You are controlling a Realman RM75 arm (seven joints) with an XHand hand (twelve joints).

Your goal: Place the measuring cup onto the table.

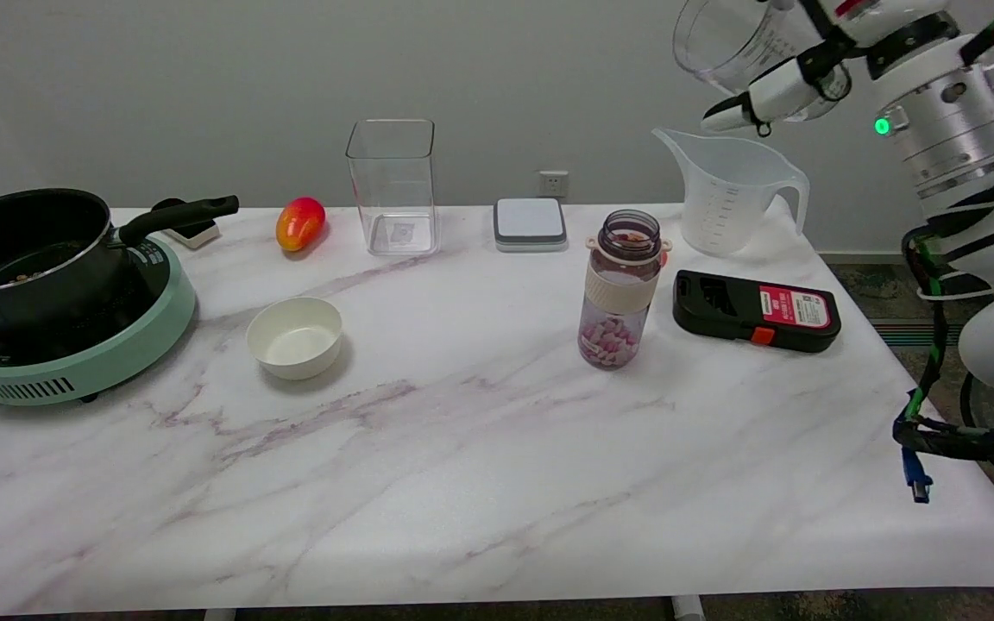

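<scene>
Head view: right hand (795,82) high at upper right, above the table's far right corner, fingers wrapped around a clear measuring cup (726,39) held tilted in the air, well clear of the surface. Directly below it, a second translucent measuring jug (726,194) with handle stands upright at the far right edge. Just in front of that, a black case with red label (756,322) lies flat. Left of the case, a clear bottle (618,289) stands upright, lid off, pink-and-white pieces in its bottom. Far row, going left: grey-and-white square scale (530,223), tall clear square container (393,185), red-yellow mango (300,223). White bowl (295,336) nearer, left of centre. Far left, black saucepan (27,254) sits on a mint-green cooktop (74,362). White marble-pattern table (480,483), purple-grey veins; plain pale wall behind, one wall socket (553,183) above the scale.
</scene>
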